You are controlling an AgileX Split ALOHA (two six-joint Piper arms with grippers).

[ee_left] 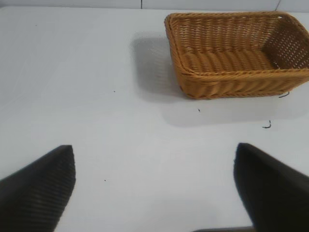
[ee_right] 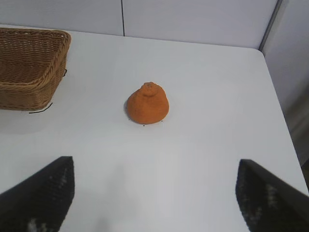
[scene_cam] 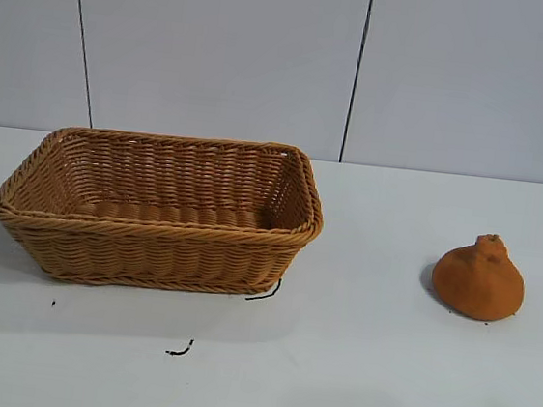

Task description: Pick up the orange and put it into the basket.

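The orange [scene_cam: 478, 277] is a dome-shaped orange-brown fruit with a knobby top, standing on the white table at the right; the right wrist view shows the orange [ee_right: 147, 104] too. The woven wicker basket [scene_cam: 159, 206] stands empty at the left. My right gripper [ee_right: 154, 166] is open, its dark fingers wide apart, some way short of the orange with bare table between. Over bare table, my left gripper [ee_left: 154, 154] is open as well, with the basket [ee_left: 236, 53] far ahead of it. Neither arm shows in the exterior view.
Small black scraps lie on the table by the basket's front corner [scene_cam: 264, 291] and nearer the front [scene_cam: 179, 349]. The table's edge [ee_right: 282, 121] runs past the orange on the side away from the basket. A pale panelled wall stands behind.
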